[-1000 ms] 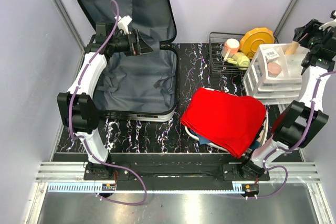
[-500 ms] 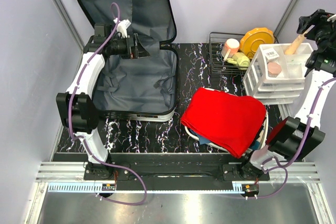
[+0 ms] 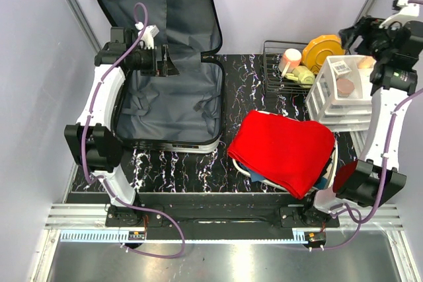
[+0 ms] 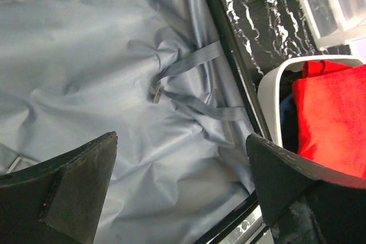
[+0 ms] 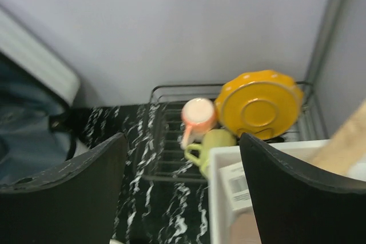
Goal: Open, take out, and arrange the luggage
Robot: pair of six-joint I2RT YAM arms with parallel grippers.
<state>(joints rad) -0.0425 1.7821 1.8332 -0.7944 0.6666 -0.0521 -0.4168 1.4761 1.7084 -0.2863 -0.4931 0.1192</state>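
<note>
The luggage (image 3: 175, 107) lies open at the left of the table, its lid (image 3: 172, 4) propped against the back wall, showing dark grey lining and loose straps (image 4: 189, 84). I see nothing inside it. My left gripper (image 3: 166, 63) is open and empty, hovering above the lining near the hinge; its fingers (image 4: 74, 187) frame the lower shell. My right gripper (image 3: 350, 36) is open and empty, held high at the back right above the white drawer organiser (image 3: 347, 94).
A white basin (image 3: 330, 163) with red cloth (image 3: 287, 146) over blue clothes sits right of the suitcase, also in the left wrist view (image 4: 331, 112). A wire rack (image 3: 281, 70) holds a yellow plate (image 5: 258, 104), pink cup (image 5: 198, 114) and green mug (image 5: 213, 144).
My right arm has swung up and to the left, away from the organiser's right side. My left gripper has drifted slightly left and to the front over the suitcase.
</note>
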